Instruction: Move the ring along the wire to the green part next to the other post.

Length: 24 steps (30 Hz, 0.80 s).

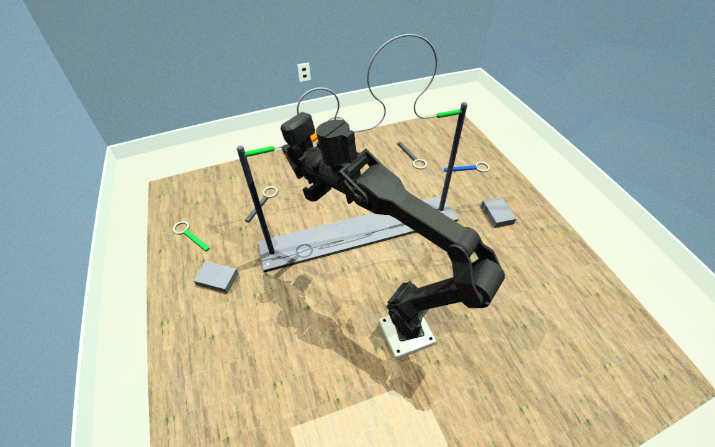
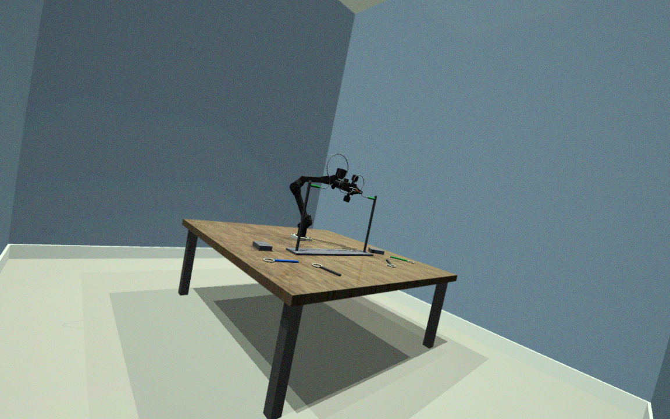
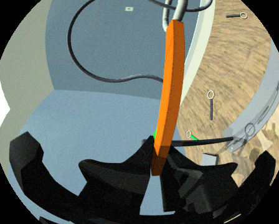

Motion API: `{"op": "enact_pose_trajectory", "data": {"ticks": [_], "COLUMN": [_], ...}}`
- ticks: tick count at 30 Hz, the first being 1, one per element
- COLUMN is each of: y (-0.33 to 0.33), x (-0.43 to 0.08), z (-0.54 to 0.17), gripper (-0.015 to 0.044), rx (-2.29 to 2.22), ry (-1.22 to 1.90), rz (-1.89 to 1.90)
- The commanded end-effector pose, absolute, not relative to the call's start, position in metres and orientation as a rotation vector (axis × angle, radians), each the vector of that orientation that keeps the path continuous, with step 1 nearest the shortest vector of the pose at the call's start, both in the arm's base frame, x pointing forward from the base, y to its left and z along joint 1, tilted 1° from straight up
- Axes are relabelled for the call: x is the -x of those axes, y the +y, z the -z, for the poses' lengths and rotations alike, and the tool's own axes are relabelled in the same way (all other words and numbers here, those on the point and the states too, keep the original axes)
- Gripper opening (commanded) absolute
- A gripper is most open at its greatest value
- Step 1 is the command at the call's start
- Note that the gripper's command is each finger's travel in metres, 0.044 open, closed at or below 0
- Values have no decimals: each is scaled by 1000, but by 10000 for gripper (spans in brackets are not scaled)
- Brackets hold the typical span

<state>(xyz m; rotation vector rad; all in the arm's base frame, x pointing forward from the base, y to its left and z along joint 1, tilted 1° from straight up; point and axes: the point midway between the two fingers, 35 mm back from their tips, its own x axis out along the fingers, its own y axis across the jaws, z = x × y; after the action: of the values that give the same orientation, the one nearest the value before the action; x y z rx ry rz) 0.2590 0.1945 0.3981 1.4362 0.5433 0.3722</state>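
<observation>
My gripper [image 3: 154, 139] is shut on the lower end of the orange handle [image 3: 172, 78] [image 1: 314, 137]. The pale ring [image 3: 180, 10] is cut off at the top of the wrist view, where the grey wire [image 3: 69, 40] [image 1: 409, 35] crosses it; any gap between them cannot be judged. In the top view my wrist hides most of the ring and handle and part of the wire, near the smaller loop. One green part [image 1: 260, 150] meets the left post [image 1: 256, 200], close to my wrist. The other green part [image 1: 449, 113] meets the right post [image 1: 453, 158], beyond the larger loop.
The posts stand on a grey base board [image 1: 343, 226]. Grey blocks lie near its left end [image 1: 215, 275] and right end [image 1: 496, 211]. On the table lie loose rings with a green handle [image 1: 196, 239], a blue handle [image 1: 460, 168] and dark handles [image 1: 257, 207] [image 1: 406, 150].
</observation>
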Motion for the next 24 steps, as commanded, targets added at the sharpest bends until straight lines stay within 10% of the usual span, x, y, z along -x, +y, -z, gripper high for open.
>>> {"op": "enact_pose_trajectory", "data": {"ticks": [1, 24], "y": [195, 184], "x": [-259, -259], "z": [-414, -460], "gripper": [-150, -150], "rx": [-1523, -1755], "ry": [537, 522], "rz": [-403, -469]}}
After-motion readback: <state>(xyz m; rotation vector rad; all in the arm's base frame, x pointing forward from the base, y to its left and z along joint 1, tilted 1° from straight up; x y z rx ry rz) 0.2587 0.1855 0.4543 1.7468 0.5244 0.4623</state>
